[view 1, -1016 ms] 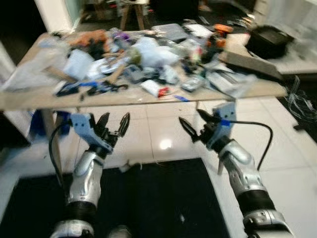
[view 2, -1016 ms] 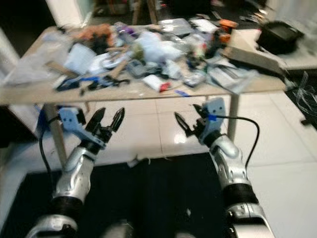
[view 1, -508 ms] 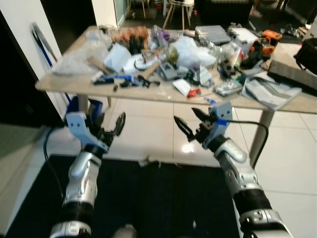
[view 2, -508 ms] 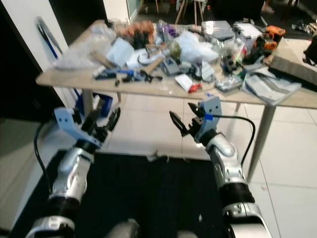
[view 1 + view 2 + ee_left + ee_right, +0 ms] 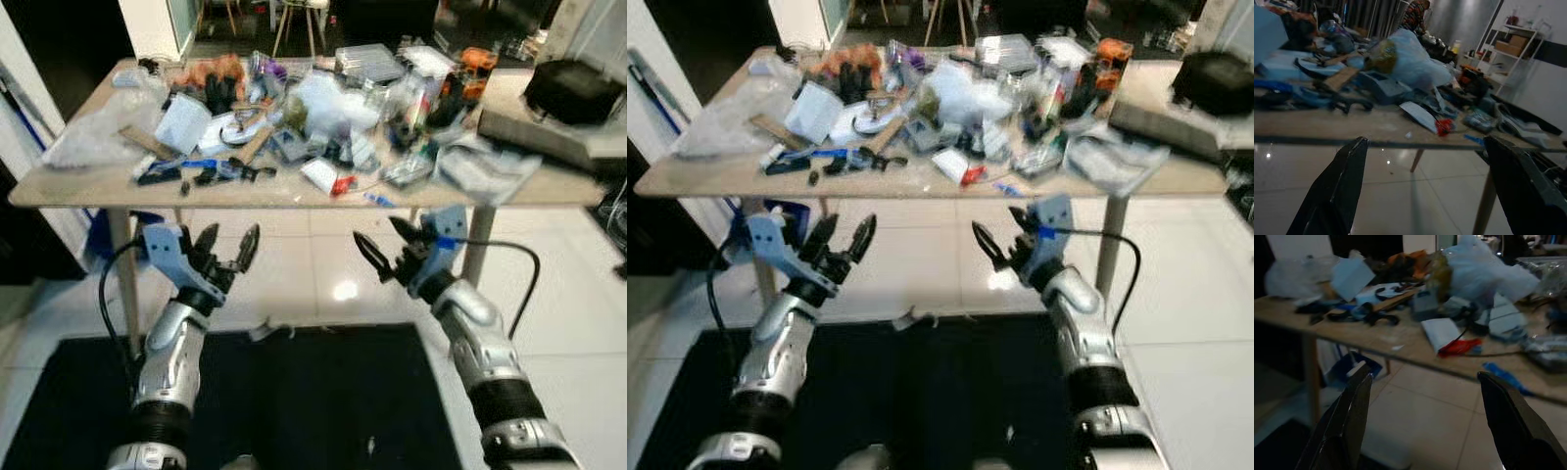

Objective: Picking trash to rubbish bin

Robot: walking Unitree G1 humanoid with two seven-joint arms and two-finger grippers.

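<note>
Cluttered table (image 5: pixel 88 186), trash (image 5: pixel 326 177) beyond open right claw (image 5: pixel 384 251)

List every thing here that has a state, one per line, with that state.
left claw: open, empty, raised in front of the table edge.
right claw: open, empty, raised in front of the table edge.
table: upright, top piled with clutter.
white packet: lying flat near the front edge.
clear plastic bag: crumpled, lying on the table's left end.

Matt pale wood table (image 5: pixel 294 191) – crinkled clear plastic bags (image 5: pixel 328 98) on it – above glossy floor tiles (image 5: pixel 323 264)
</note>
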